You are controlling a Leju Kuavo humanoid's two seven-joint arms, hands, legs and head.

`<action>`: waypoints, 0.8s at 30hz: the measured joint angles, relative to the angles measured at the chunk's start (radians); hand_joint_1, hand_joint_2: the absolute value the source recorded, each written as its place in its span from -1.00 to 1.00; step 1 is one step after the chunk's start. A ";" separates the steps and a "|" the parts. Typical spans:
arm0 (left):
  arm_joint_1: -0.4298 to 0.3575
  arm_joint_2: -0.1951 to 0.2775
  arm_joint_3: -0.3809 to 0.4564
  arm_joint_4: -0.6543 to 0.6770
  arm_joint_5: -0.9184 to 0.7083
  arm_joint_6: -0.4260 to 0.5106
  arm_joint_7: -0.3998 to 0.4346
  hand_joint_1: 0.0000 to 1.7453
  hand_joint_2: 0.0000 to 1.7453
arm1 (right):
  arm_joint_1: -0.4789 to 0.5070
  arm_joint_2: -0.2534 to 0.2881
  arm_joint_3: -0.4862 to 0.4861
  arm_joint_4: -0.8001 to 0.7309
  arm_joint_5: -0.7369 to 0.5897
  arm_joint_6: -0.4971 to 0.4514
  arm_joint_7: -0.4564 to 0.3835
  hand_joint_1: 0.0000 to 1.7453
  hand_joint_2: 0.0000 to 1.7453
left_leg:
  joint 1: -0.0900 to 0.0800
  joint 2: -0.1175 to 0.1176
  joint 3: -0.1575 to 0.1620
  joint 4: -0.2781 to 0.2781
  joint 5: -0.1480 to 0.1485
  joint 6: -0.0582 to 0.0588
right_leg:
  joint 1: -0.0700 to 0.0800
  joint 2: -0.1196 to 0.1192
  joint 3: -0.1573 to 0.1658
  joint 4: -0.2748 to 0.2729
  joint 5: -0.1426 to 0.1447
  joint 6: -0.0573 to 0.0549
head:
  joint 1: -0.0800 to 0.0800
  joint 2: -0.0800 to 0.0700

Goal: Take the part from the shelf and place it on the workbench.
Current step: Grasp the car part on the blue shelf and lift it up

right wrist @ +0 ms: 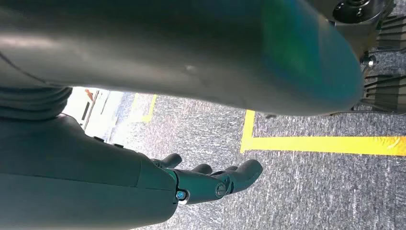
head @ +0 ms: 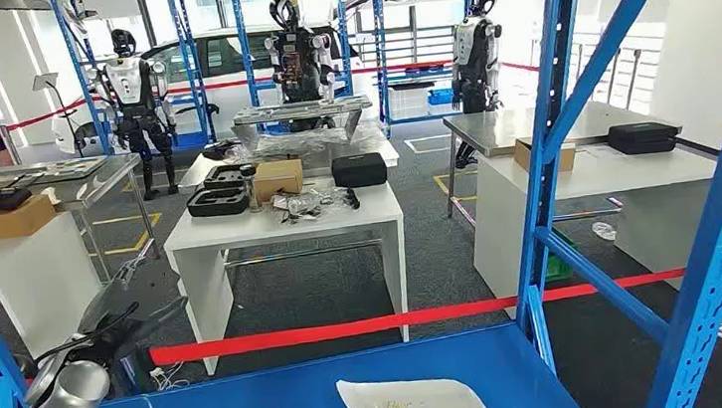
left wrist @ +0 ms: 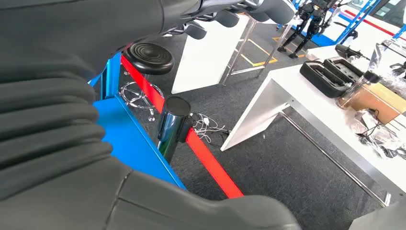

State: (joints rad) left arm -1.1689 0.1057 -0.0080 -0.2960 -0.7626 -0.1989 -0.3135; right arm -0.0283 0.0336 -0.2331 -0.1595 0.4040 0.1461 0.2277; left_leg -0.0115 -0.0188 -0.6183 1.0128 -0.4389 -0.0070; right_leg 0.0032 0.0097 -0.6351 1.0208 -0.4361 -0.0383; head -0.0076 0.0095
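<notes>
A: How do the fingers stand?
B: The left hand is raised beside the shelf, fingers spread, empty. The right hand hangs loose, empty.
A: And the part?
B: Two white parts lie on the shelf, untouched. Everything remains.

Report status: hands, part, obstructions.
Left hand raised by shelf, empty. Right hand hanging open over floor. Two white parts on blue shelf, untouched. No obstruction seen.

Glossy white part, painted-metal shelf
</notes>
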 joint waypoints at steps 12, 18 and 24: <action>0.013 0.007 0.002 -0.011 0.162 -0.262 -0.137 -1.00 1.00 | -0.001 0.000 -0.008 0.000 -0.001 -0.004 0.000 -1.00 -1.00 | -0.001 0.000 0.000 0.000 -0.002 0.003 | -0.004 -0.001 0.000 0.000 -0.003 0.012 | 0.000 0.000; 0.066 0.031 -0.005 -0.052 0.294 -0.479 -0.273 -1.00 1.00 | 0.000 0.000 -0.024 0.000 -0.009 -0.008 0.000 -1.00 -1.00 | -0.001 0.002 0.002 0.000 -0.002 0.002 | -0.004 -0.001 0.000 0.002 -0.004 0.013 | 0.000 0.000; 0.096 0.062 -0.081 -0.100 0.374 -0.581 -0.310 -1.00 1.00 | 0.000 0.000 -0.036 0.000 -0.010 -0.015 0.000 -1.00 -1.00 | 0.000 0.001 0.002 0.000 -0.002 0.002 | -0.003 -0.001 0.000 0.002 -0.004 0.013 | 0.000 0.000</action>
State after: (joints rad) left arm -1.0731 0.1678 -0.0891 -0.3959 -0.3888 -0.7795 -0.6237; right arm -0.0281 0.0336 -0.2687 -0.1595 0.3937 0.1308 0.2277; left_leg -0.0112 -0.0175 -0.6163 1.0125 -0.4406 -0.0051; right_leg 0.0002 0.0089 -0.6355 1.0232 -0.4398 -0.0258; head -0.0076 0.0095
